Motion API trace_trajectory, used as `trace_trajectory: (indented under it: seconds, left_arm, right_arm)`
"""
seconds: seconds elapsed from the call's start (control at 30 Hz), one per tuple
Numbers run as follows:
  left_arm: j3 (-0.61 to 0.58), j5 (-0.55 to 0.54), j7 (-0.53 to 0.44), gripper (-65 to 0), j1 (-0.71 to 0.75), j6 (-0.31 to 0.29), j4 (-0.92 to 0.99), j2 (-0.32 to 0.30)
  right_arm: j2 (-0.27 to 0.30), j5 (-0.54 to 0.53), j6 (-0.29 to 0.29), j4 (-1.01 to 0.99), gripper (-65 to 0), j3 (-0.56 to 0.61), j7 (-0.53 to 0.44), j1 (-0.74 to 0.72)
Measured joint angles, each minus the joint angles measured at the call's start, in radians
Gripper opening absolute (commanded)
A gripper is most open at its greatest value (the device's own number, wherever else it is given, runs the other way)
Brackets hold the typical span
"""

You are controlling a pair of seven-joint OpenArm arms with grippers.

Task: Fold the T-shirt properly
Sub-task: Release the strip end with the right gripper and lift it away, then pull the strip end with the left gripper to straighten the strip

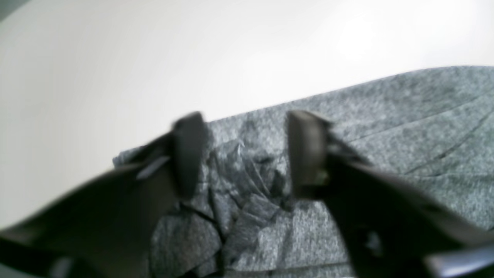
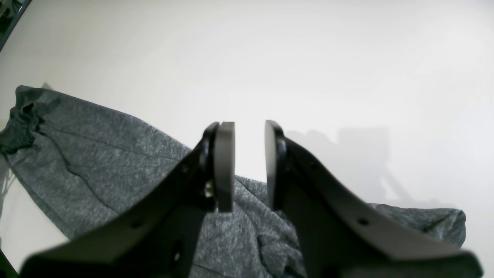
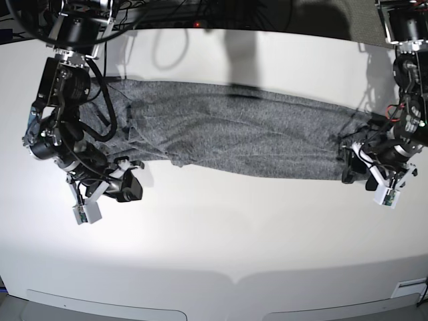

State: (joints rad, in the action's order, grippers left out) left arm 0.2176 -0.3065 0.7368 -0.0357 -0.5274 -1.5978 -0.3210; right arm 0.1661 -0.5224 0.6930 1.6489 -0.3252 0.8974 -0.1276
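Grey knit cloth, the T-shirt (image 3: 234, 137), lay stretched in a long band across the far half of the white desk (image 3: 221, 241), running from one arm to the other. In the base view its end nearest the right arm was bunched and folded over on itself, while the middle stretch lay fairly flat with a few shallow creases. The left gripper (image 1: 241, 154) stood over the shirt's other end with its jaws spread apart; between them sat a crumpled knot of fabric (image 1: 247, 181), touching neither finger (image 1: 189, 154) as far as the blurred wrist view showed, so the gripper appeared released. The right gripper (image 2: 249, 166) hung at the near edge of the bunched end with a narrow gap between its jaws, and through that gap only bare desk and the shirt's edge lower down showed; nothing was pinched in it. In the right wrist view the shirt spread away to the left, ending in a dark rumpled corner (image 2: 23, 119).
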Motion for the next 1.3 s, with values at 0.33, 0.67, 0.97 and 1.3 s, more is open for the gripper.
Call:
trace_trajectory:
  seconds: [0.33, 0.67, 0.97, 1.3]
  left_arm:
    - [0.0, 0.0, 0.055, -19.9, 0.0, 0.0, 0.0, 0.0]
    - [-0.003, 0.147, 0.068, -19.9, 0.0, -0.002, 0.001, -0.166]
    - [-0.003, -0.271, 0.18, -20.0, -0.076, -0.165, 0.328, -0.335]
    - [-0.002, -0.456, 0.243, -19.9, -0.297, -0.164, 0.675, -0.33]
  right_arm:
    - [0.0, 0.0, 0.0, 0.0, -50.9, 0.0, 0.002, 0.0]
    - [0.0, 0.003, 0.0, 0.0, -50.9, 0.0, 0.021, 0.0]
    - [0.0, -0.084, 0.0, 0.0, -50.9, 0.0, 0.036, 0.0]
    - [0.0, -0.1, 0.0, 0.0, -50.9, 0.0, 0.035, 0.016]
